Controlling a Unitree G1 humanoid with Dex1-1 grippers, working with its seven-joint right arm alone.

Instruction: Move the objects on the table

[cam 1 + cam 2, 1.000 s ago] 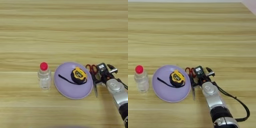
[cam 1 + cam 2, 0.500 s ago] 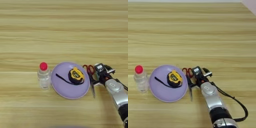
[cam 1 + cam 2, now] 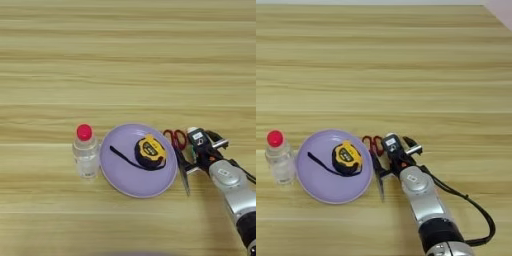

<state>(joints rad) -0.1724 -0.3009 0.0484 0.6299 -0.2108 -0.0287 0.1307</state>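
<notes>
Table [image 3: 125, 60]: light wood, horizontal grain stripes in paler and darker tan.
Plate [image 3: 120, 175]: plain lilac.
Tape measure [image 3: 149, 152]: yellow case, black centre, black strap.
Bottle [image 3: 85, 157]: clear body, red cap.
Scissors [image 3: 179, 150]: red handles, dark grey blades.
Gripper [image 3: 398, 155]: black fingers with a white label.
Forearm [image 3: 423, 195]: silver, with black cable.

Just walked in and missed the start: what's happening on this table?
The robot's right gripper is down at the red-handled scissors, which lie just right of the lilac plate. A yellow-black tape measure sits on the plate, its strap trailing left. A clear bottle with a red cap stands upright beside the plate's left edge. The gripper is open and not holding the scissors.
</notes>
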